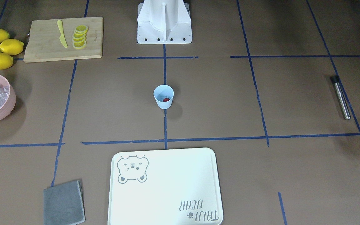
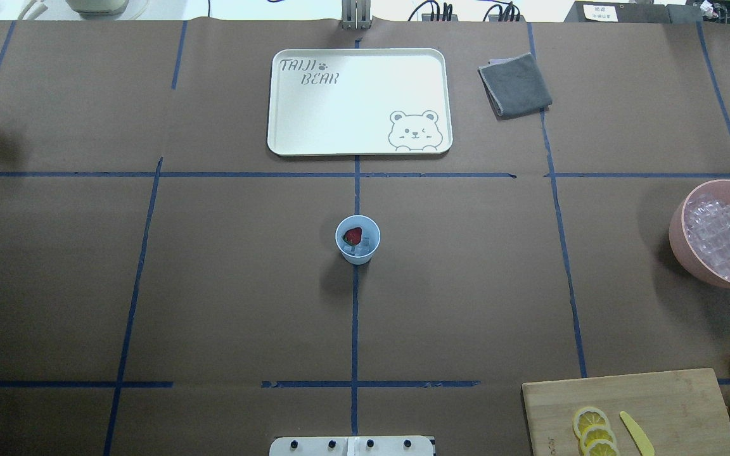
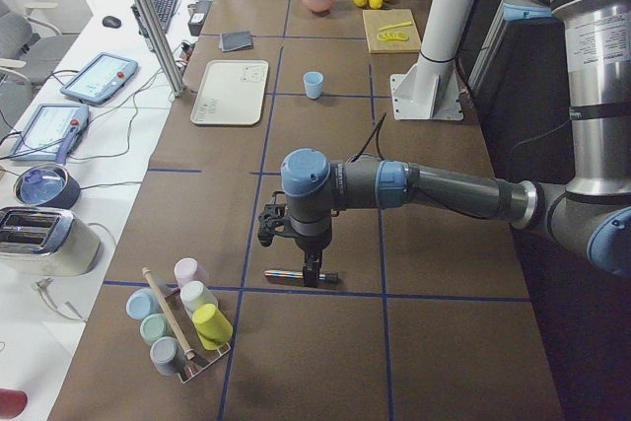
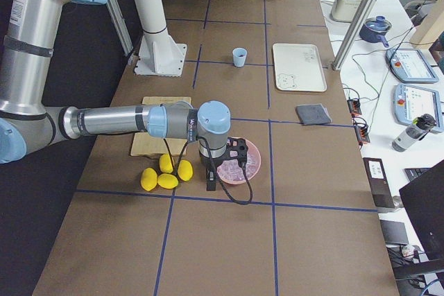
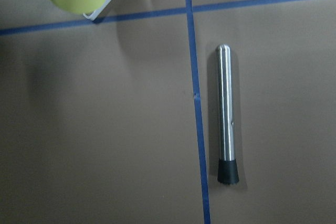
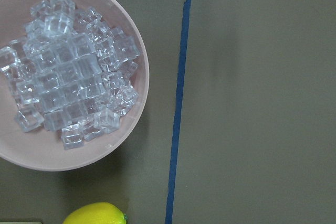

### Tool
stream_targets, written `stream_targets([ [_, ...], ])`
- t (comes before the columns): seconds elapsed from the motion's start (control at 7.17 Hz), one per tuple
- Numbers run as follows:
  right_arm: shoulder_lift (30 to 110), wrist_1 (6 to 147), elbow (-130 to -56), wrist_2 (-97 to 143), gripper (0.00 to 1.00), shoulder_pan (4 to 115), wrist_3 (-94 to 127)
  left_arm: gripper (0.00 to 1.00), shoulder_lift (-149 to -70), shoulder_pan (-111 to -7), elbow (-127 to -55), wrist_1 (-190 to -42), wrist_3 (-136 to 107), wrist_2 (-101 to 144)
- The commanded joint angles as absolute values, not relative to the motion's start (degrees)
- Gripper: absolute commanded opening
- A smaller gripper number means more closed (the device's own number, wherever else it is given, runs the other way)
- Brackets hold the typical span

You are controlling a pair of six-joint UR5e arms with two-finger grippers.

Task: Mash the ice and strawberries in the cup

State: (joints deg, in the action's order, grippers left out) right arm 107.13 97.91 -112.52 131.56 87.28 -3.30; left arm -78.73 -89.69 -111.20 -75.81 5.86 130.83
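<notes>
The light-blue cup (image 2: pixel 357 239) (image 1: pixel 163 96) stands upright at the table's centre on a blue tape line. Inside it lie one red strawberry (image 2: pixel 353 236) (image 1: pixel 166 99) and a few clear ice cubes (image 2: pixel 365 243). More ice (image 6: pixel 73 87) fills a pink bowl (image 2: pixel 678 234) (image 6: pixel 137 109) at the robot's right. My left gripper (image 3: pixel 312 279) hangs over a steel muddler (image 5: pixel 227 114) (image 1: pixel 341 97), far from the cup. My right gripper (image 4: pixel 210 186) hovers by the pink bowl (image 4: pixel 251 166). Both show only in side views, so I cannot tell whether they are open or shut.
A white bear tray (image 2: pixel 289 136) and a grey cloth (image 2: pixel 515 85) lie on the far side. A wooden board (image 1: pixel 42 47) carries lemon slices (image 1: pixel 80 37) and a yellow knife (image 1: pixel 62 33), with whole lemons (image 1: pixel 2 47) beside it. A rack of cups (image 3: pixel 182 327) stands near the muddler.
</notes>
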Motion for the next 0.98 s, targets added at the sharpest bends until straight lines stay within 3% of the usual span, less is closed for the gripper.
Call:
stream_targets([
  [0.0, 107.05, 97.82, -111.36, 131.57, 1.0, 87.28, -2.12, 1.0, -78.75, -89.65, -111.8, -73.74, 5.63, 136.53],
  [0.84, 105.82, 97.47, -110.3, 131.66, 1.0, 87.28, 2.28, 1.0, -78.57, -89.56, -111.97, -74.18, 5.89, 137.11],
])
